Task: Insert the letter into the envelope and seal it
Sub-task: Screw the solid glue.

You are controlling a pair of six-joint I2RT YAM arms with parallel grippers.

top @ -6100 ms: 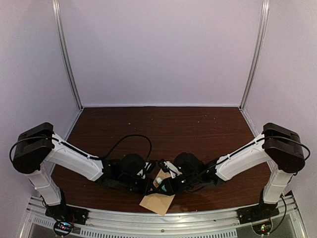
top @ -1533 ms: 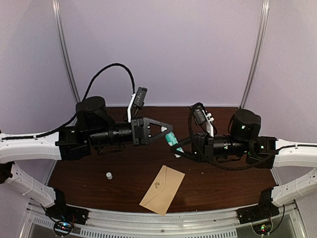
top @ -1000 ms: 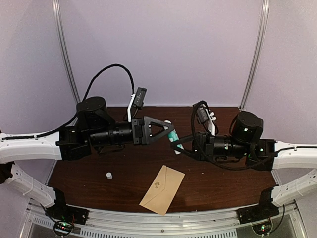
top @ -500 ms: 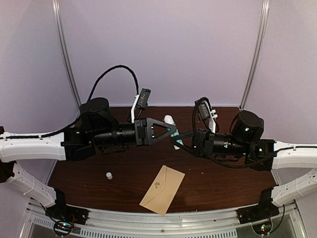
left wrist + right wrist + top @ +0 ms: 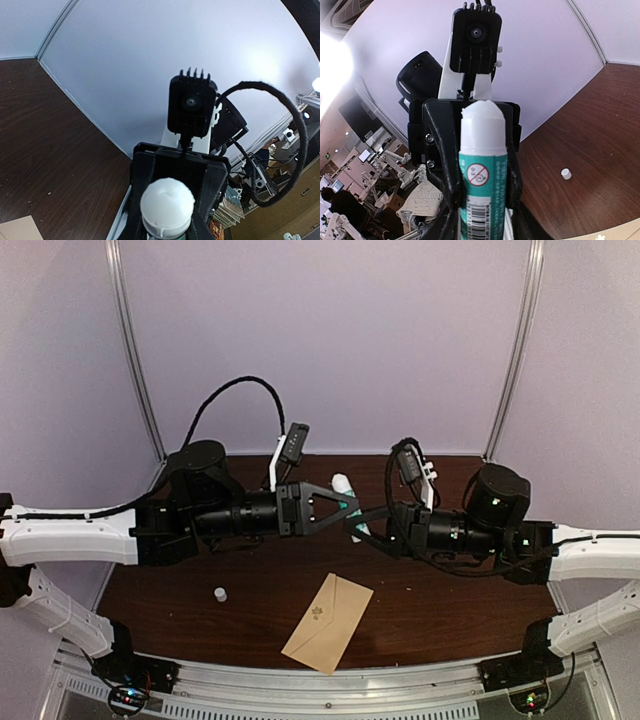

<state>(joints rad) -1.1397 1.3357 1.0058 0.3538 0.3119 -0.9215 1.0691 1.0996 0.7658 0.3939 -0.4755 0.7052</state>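
Envelope [image 5: 328, 622]: we see it lying flat on the table [image 5: 450, 610] near the front edge. It is turned at a slant, and a small pale mark shows on its upper face. Both grippers are raised well above it.
Left gripper [image 5: 352, 508]: it reaches in from the left at mid-height. In its wrist view we see its fingers pressed against both sides of the glue stick [image 5: 343, 484], just under the white tip, so we read it as clamped on the stick.
Right gripper [image 5: 368, 525]: it faces the left gripper head-on, with their tips nearly meeting. The stick's lower body stands between its fingers. We cannot tell whether they press on it or sit loose around it.
Glue stick: it is held upright in the air between the two grippers. It has a rounded white tip on top, uncapped. Below that is a teal label with a red prohibition sign and a barcode.
White cap [image 5: 219, 593]: a small cap standing alone on the table, left of the envelope and well apart from it.
Arms: both stretch inward from the sides, with a black cable looping above the left wrist.
Aluminium rail [image 5: 400, 680]: it runs along the table's near edge, and the envelope's nearest corner reaches it.
Walls [image 5: 320, 340]: plain pale panels enclose the table.
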